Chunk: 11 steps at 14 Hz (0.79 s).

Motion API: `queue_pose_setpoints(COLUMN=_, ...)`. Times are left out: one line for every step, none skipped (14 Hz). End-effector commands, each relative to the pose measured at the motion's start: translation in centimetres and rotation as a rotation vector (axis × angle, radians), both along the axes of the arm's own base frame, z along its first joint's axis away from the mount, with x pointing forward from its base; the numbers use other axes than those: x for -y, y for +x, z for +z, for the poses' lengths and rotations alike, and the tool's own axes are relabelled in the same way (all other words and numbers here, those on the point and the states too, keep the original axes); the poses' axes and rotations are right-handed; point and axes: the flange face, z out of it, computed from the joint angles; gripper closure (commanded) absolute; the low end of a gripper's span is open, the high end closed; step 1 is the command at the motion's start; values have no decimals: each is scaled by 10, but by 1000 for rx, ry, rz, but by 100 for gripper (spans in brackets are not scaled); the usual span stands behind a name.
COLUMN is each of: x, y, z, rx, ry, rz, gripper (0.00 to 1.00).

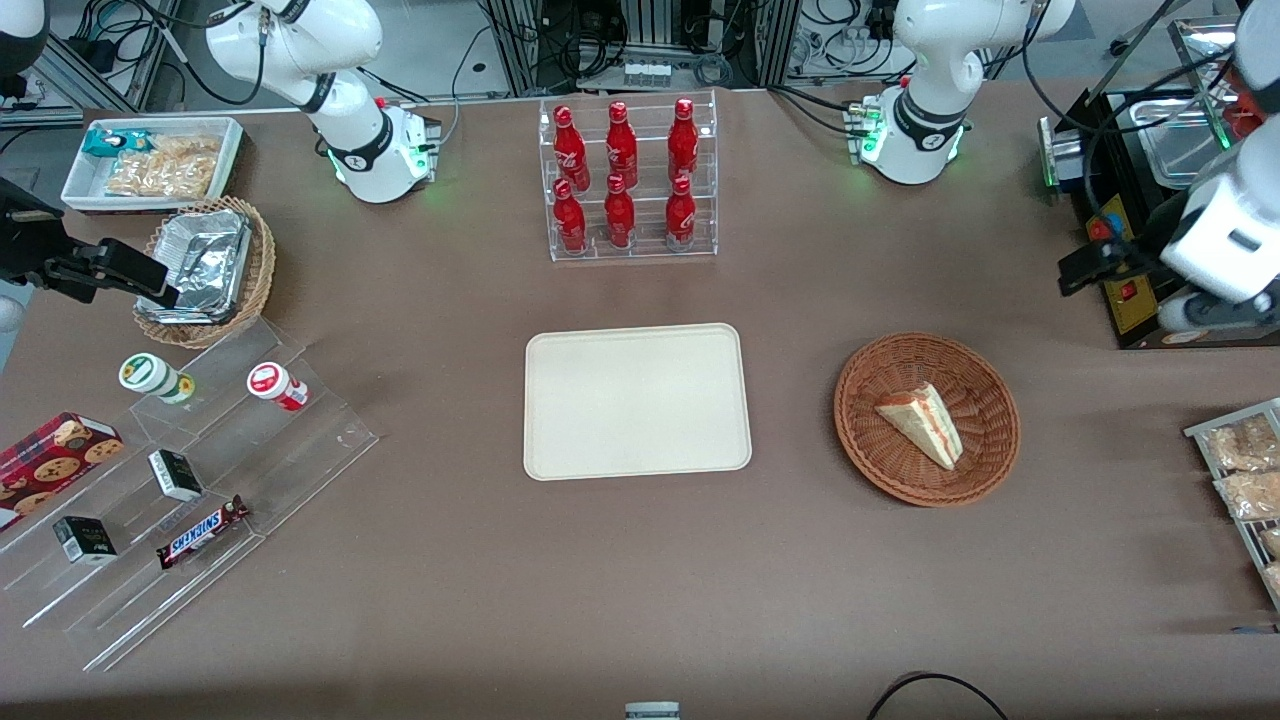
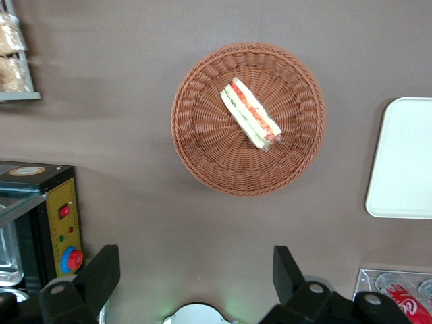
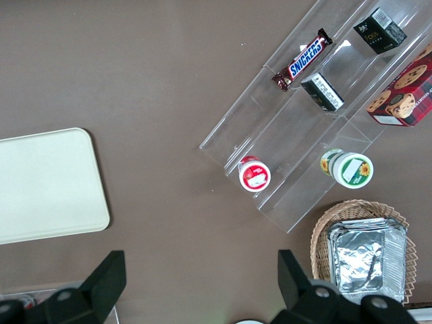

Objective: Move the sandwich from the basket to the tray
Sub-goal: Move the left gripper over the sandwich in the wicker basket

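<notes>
One sandwich [image 1: 922, 422] lying in one basket [image 1: 985, 380].
One bare tray [image 1: 637, 400] beside; tool [image 2: 196, 280] spread apart, hovering above tabletop [image 1: 640, 580].

The tray [image 1: 637, 401] lies mid-bench [image 1: 640, 600], nearer the front camera than the bottle rack [image 1: 628, 178]. The basket [image 1: 980, 455] sits beside the tray toward the working arm's end, apart from it, with the sandwich [image 1: 922, 423] in it. The gripper [image 2: 196, 277] hangs above the bench, fingers [image 2: 101, 273] spread, farther from the camera than the basket.
</notes>
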Motion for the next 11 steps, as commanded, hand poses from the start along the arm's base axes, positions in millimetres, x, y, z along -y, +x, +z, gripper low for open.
queue_pose_setpoints(x=16, y=6, z=-59, rx=8, ry=21, rz=64, gripper=0)
queue_pose_setpoints(x=30, y=5, z=-77, rx=31, ry=29, rz=97, gripper=0)
queue_pose_setpoints(x=35, y=4, z=-96, rx=59, ry=35, rz=166, gripper=0)
queue_pose_setpoints(x=41, y=3, z=-112, rx=88, ry=38, rz=229, gripper=0)
queue_pose_setpoints(x=46, y=1, z=-126, rx=103, ry=38, rz=271, gripper=0)
queue_pose_setpoints(x=48, y=-3, z=-142, rx=121, ry=39, rz=332, gripper=0)
queue_pose_setpoints(x=48, y=-6, z=-157, rx=146, ry=36, rz=408, gripper=0)
queue_pose_setpoints(x=52, y=-10, z=-170, rx=172, ry=30, rz=473, gripper=0)
queue_pose_setpoints(x=54, y=-12, z=-182, rx=194, ry=22, rz=536, gripper=0)
queue_pose_setpoints(x=54, y=-12, z=-190, rx=209, ry=16, rz=596, gripper=0)
queue_pose_setpoints(x=55, y=-12, z=-205, rx=210, ry=13, rz=649, gripper=0)
